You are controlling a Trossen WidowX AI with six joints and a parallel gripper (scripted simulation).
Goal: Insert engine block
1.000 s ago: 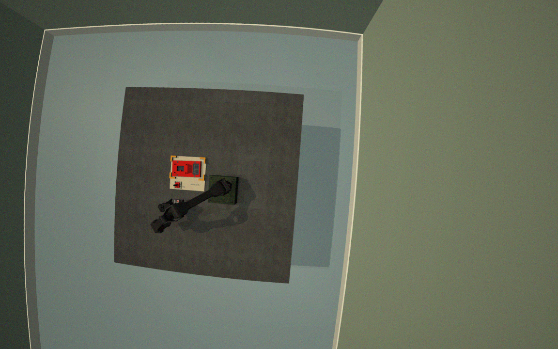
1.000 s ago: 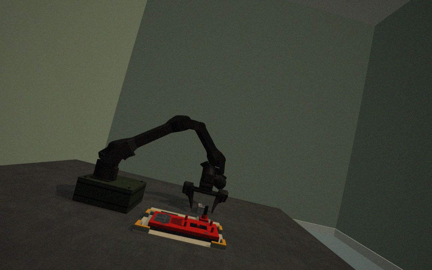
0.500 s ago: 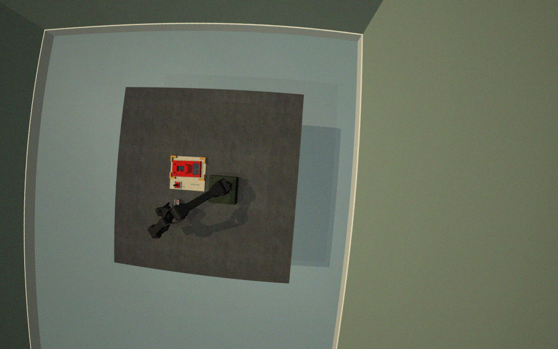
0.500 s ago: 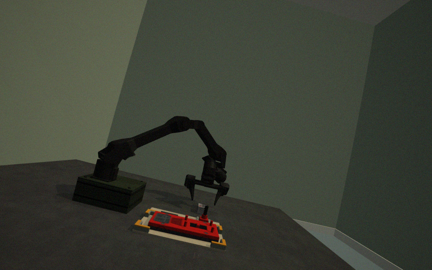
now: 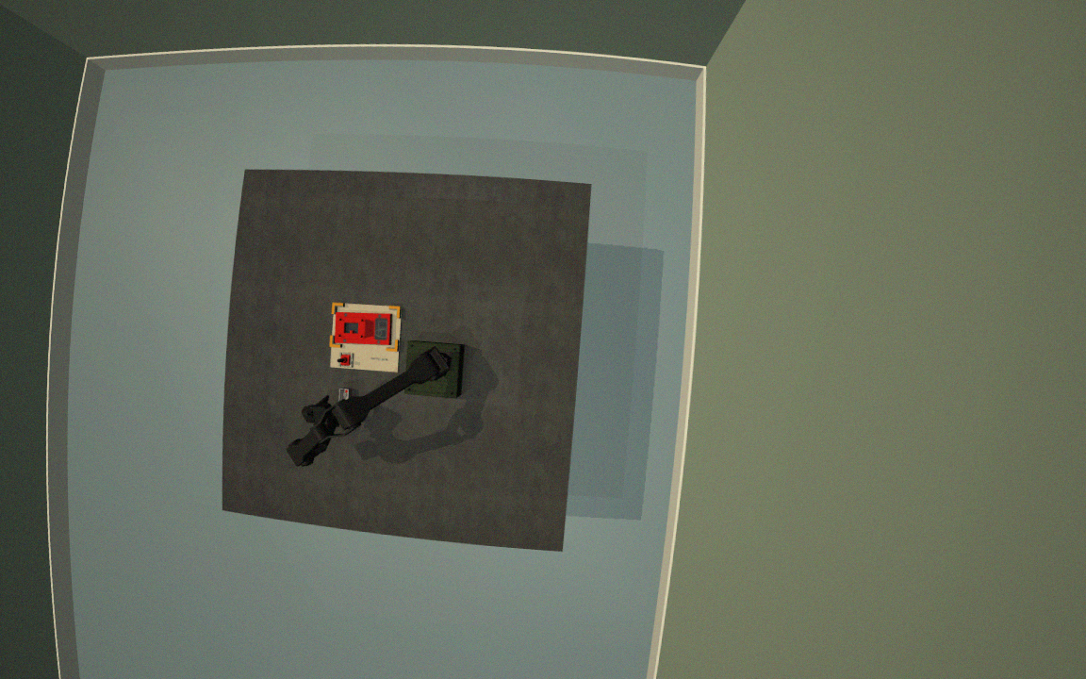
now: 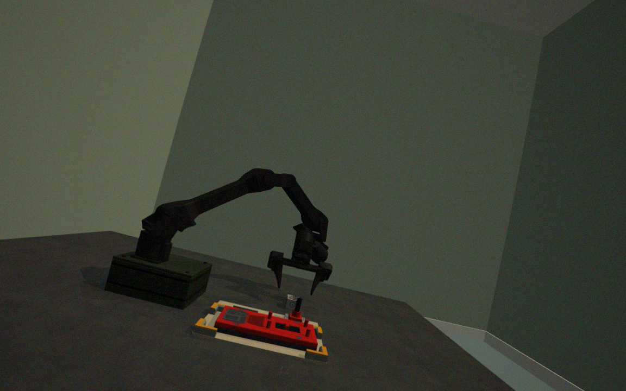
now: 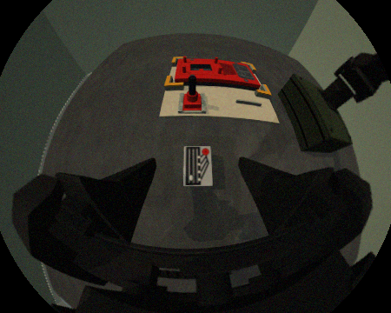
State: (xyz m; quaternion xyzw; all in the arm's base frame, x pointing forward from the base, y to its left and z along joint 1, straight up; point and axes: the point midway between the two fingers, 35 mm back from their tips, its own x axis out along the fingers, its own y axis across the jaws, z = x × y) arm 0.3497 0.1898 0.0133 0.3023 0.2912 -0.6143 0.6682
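The gripper (image 5: 317,432) (image 6: 295,291) (image 7: 198,162) is hanging fingers-down above the dark table (image 5: 412,253) (image 6: 72,335) (image 7: 126,130), released, fingers spread wide, gripping nothing. The engine block (image 5: 344,393) (image 6: 290,301) (image 7: 198,166) is sitting on the table, outside the car body, just off the cream board (image 5: 376,361) (image 6: 262,344) (image 7: 219,109); wrist view is showing its printed face with a red dot. A red piece with a black post (image 5: 344,359) (image 6: 296,315) (image 7: 192,100) is standing on the board's near part. Beyond it, the red car body (image 5: 364,328) (image 6: 262,326) (image 7: 217,78) is lying between orange corner brackets, its opening unfilled. The black arm (image 5: 395,388) (image 6: 218,195) is reaching over from its dark green base (image 5: 454,387) (image 6: 145,285) (image 7: 313,119), which is standing beside the board.
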